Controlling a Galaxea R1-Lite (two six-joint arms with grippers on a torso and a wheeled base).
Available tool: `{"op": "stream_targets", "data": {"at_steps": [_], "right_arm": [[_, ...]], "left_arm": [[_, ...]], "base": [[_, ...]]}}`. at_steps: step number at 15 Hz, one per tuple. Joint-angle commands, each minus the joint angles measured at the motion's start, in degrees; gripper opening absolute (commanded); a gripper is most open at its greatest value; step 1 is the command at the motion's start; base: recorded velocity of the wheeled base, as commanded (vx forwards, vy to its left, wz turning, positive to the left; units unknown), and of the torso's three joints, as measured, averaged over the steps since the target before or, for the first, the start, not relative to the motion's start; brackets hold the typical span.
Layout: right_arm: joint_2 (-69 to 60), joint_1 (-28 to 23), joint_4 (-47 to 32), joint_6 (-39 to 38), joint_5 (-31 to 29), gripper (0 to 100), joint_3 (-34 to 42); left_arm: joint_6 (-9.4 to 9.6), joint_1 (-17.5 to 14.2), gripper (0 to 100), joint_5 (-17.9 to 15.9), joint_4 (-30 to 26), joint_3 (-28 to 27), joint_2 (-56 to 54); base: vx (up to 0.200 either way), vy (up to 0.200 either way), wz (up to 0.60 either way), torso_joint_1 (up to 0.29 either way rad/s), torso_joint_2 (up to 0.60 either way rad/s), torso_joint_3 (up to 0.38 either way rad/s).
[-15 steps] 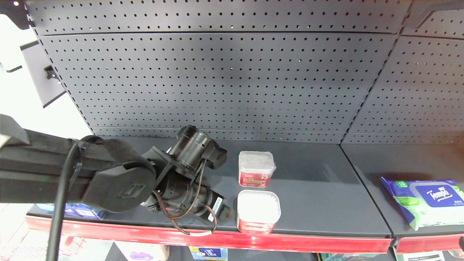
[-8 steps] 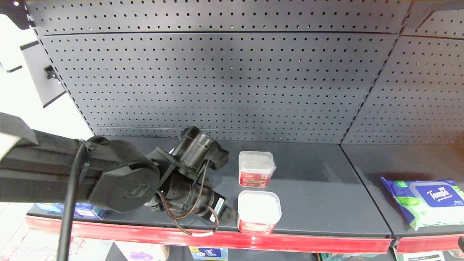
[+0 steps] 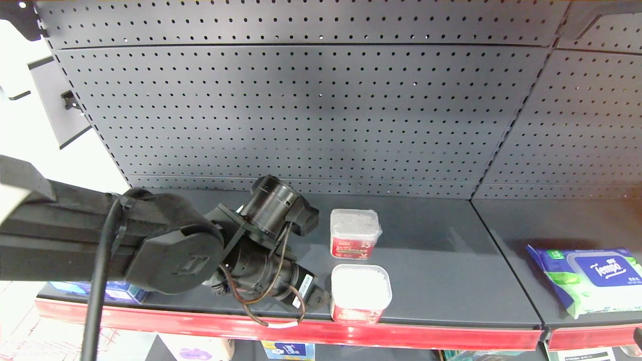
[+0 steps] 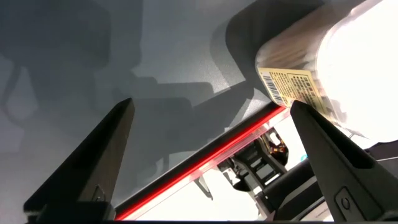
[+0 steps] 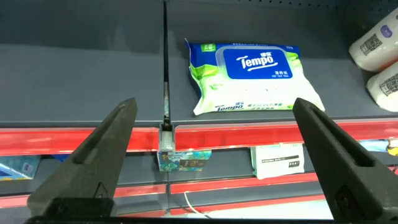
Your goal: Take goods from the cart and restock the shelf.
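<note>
Two clear boxes with red labels and white contents stand on the dark shelf (image 3: 441,260). The back box (image 3: 353,233) is mid-shelf and the front box (image 3: 360,293) sits at the red front lip. My left gripper (image 3: 318,299) hangs low over the shelf, just left of the front box. In the left wrist view it (image 4: 211,106) is open with nothing between its fingers, and the front box (image 4: 323,68) lies by one fingertip. My right gripper (image 5: 211,106) is open and empty, facing a blue-and-green wipes pack (image 5: 252,74).
The wipes pack (image 3: 592,281) lies on the neighbouring shelf bay to the right, past a divider (image 5: 166,74). A blue pack (image 3: 75,290) lies under my left arm. White bottles (image 5: 376,43) stand at the edge of the right wrist view. A pegboard wall (image 3: 301,110) backs the shelf.
My left arm has edged a little to the right along the shelf front. The front box has shifted slightly right as well.
</note>
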State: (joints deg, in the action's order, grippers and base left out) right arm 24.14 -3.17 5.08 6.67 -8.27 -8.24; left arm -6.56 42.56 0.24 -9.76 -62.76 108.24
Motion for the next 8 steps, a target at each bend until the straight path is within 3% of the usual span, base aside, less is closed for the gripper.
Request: {"op": "stream_targets", "data": {"at_steps": [1, 8], "right_arm": [[0.03, 0.01, 0.01, 0.01, 0.0, 100, -0.02], [-0.14, 0.01, 0.01, -0.08, 0.0, 100, -0.02]], "left_arm": [[-0.03, 0.07, 100, 0.02, 0.01, -0.44, 0.22], [-0.38, -0.28, 100, 0.11, -0.25, 0.35, -0.13]], "base": [[0.0, 0.0, 0.0, 0.0, 0.0, 0.0], [0.0, 0.0, 0.0, 0.0, 0.0, 0.0]]}}
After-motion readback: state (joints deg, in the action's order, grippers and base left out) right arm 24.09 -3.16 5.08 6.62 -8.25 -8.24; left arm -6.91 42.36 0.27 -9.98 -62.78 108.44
